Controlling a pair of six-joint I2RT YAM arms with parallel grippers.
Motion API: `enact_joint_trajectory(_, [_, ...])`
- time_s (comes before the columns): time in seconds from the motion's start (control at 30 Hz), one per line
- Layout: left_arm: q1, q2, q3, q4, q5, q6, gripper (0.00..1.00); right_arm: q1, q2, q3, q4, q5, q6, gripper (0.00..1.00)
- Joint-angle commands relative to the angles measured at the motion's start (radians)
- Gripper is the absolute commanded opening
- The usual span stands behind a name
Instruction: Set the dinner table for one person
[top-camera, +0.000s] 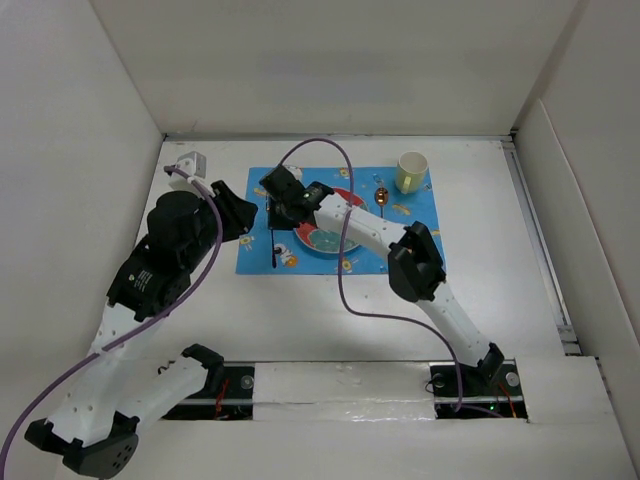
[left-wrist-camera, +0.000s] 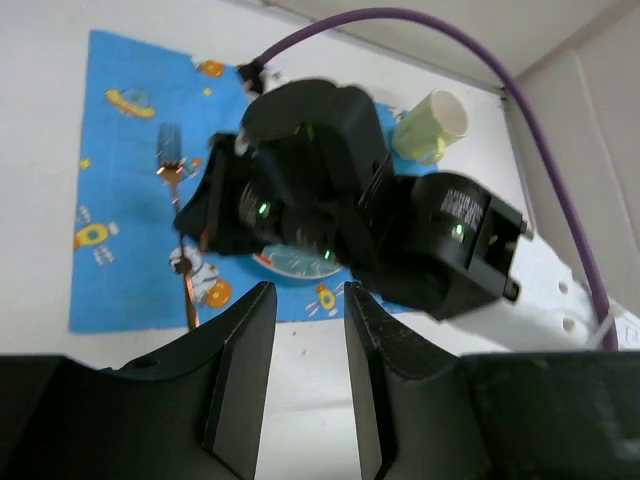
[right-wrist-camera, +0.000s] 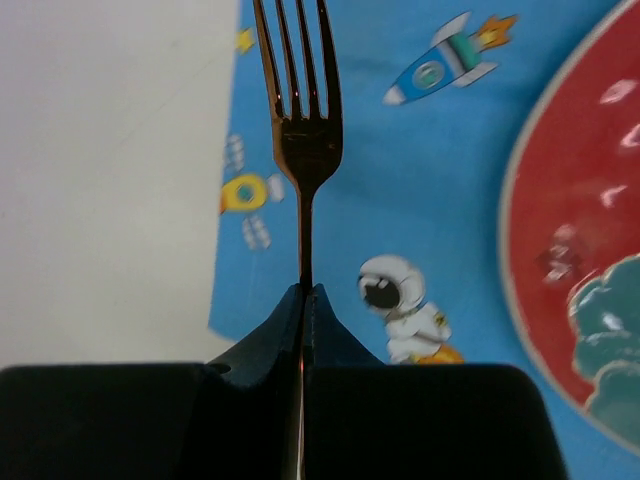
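From above, the dinner table (top-camera: 480, 290) spreads white beneath my arms, with the blue mat (top-camera: 255, 255) on its far middle. My left gripper (left-wrist-camera: 308, 295) hangs with its fingers apart, nothing between them. My right gripper (right-wrist-camera: 304, 292) is clamped on the handle of the fork (right-wrist-camera: 300, 130) — tines over the mat, near its edge.

Fork (right-wrist-camera: 303, 130) tines clip the frame edge at 12 o'clock, and the handle vanishes at 6 o'clock between the pinched fingers of the right end effector (right-wrist-camera: 308, 295). The plate (right-wrist-camera: 585, 250) runs off at 3 o'clock. From the left wrist, the blurred right arm (left-wrist-camera: 330, 180) covers nearly all of it.
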Motion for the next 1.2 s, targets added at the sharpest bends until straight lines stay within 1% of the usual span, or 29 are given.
enact_joint_trajectory(0.0, [-0.021, -0.010, 0.082, -0.069, -0.084, -0.043, 0.31, -0.026, 0.021, 0.067, 0.053, -0.018, 0.094, 0.00])
enact_joint_trajectory(0.07, [-0.021, -0.042, 0.126, -0.058, -0.115, -0.050, 0.34, -0.038, 0.044, 0.088, 0.083, -0.010, 0.103, 0.00])
enact_joint_trajectory(0.17, [-0.021, -0.080, 0.174, -0.046, -0.135, -0.060, 0.44, -0.050, 0.096, 0.139, 0.088, 0.003, 0.122, 0.00])
enact_joint_trajectory(0.27, [-0.030, -0.097, 0.206, -0.072, -0.144, -0.055, 0.47, -0.072, 0.138, 0.197, 0.088, 0.014, 0.129, 0.00])
enact_joint_trajectory(0.4, [-0.030, -0.103, 0.208, -0.107, -0.155, -0.051, 0.47, -0.081, 0.201, 0.240, 0.087, 0.005, 0.137, 0.00])
enact_joint_trajectory(0.57, [-0.030, -0.115, 0.189, -0.113, -0.146, -0.044, 0.47, -0.101, 0.215, 0.233, 0.113, -0.001, 0.140, 0.00])
enact_joint_trajectory(0.77, [-0.030, -0.119, 0.170, -0.112, -0.140, -0.041, 0.47, -0.131, 0.256, 0.282, 0.107, -0.020, 0.139, 0.00])
enact_joint_trajectory(1.1, [-0.030, -0.128, 0.140, -0.109, -0.149, -0.046, 0.47, -0.151, 0.294, 0.271, 0.099, -0.053, 0.119, 0.00])
enact_joint_trajectory(1.17, [-0.030, -0.125, 0.139, -0.109, -0.149, -0.049, 0.47, -0.151, 0.291, 0.273, 0.105, -0.060, 0.114, 0.08])
